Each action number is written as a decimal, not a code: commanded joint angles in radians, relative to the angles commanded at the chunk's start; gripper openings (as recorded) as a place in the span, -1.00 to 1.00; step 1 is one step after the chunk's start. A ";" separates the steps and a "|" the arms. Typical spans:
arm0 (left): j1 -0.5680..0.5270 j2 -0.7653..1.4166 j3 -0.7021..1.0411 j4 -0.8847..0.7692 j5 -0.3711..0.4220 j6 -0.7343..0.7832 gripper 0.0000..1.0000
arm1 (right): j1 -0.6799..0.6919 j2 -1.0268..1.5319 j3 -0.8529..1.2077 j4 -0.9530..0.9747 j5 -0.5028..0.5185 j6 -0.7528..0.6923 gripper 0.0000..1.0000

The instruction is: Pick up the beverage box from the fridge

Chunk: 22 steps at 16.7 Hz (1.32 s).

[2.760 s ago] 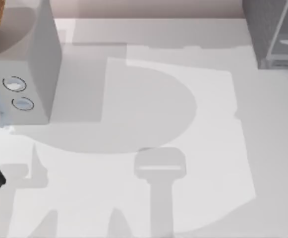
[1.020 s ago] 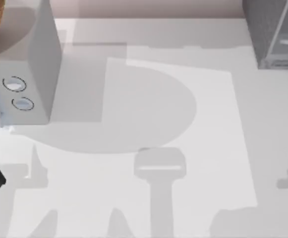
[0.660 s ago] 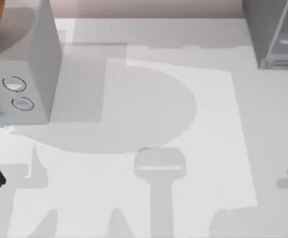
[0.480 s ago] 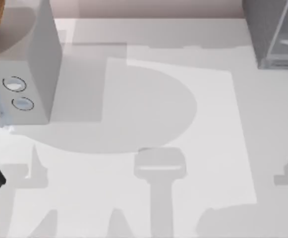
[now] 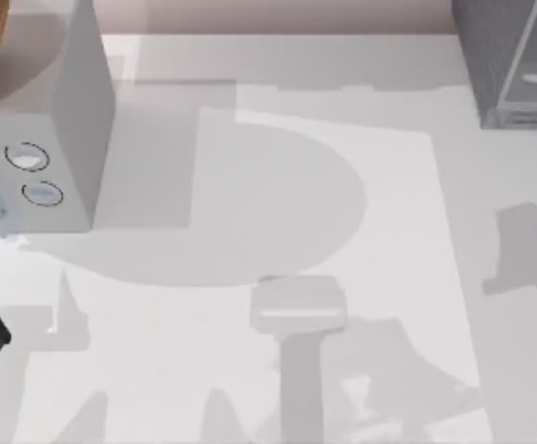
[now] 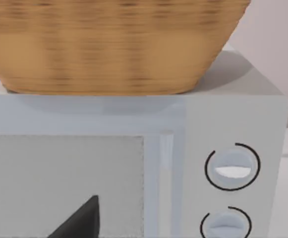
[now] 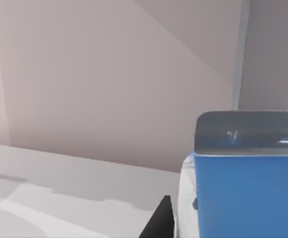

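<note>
right gripper [image 7: 176,218] | hugging beverage box [image 7: 248,193], grip unclear tbh | left parked by the dial box | risk: carton slips if grip's shallow

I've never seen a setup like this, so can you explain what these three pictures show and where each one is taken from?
This is a simulated pair of AgileX arms at a white table. The top view looks down: a light grey box with two dials stands at the left, the dark-grey fridge at the far right. The left wrist view faces that dialled box, with a wicker basket on top. The right wrist view has the blue beverage box close up, beside a black finger; whether it is gripped I cannot tell.
</note>
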<state>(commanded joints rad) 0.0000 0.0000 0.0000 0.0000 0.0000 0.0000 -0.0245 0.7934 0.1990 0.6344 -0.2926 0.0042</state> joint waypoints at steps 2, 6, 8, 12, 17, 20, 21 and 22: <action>0.000 0.000 0.000 0.000 0.000 0.000 1.00 | -0.005 0.232 0.045 0.157 -0.075 0.004 -1.00; 0.000 0.000 0.000 0.000 0.000 0.000 1.00 | -0.014 0.658 0.133 0.463 -0.223 0.015 -1.00; 0.000 0.000 0.000 0.000 0.000 0.000 1.00 | -0.018 0.840 0.174 0.604 -0.290 0.019 -1.00; 0.000 0.000 0.000 0.000 0.000 0.000 1.00 | -0.025 1.155 0.252 0.851 -0.405 0.022 -1.00; 0.000 0.000 0.000 0.000 0.000 0.000 1.00 | -0.029 1.386 0.316 1.043 -0.491 0.020 -1.00; 0.000 0.000 0.000 0.000 0.000 0.000 1.00 | -0.030 1.411 0.324 1.065 -0.501 0.019 -1.00; 0.000 0.000 0.000 0.000 0.000 0.000 1.00 | -0.030 1.411 0.324 1.065 -0.501 0.019 -1.00; 0.000 0.000 0.000 0.000 0.000 0.000 1.00 | -0.030 1.411 0.324 1.065 -0.501 0.019 -1.00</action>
<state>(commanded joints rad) 0.0000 0.0000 0.0000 0.0000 0.0000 0.0000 -0.0544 2.2046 0.5229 1.6999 -0.7940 0.0235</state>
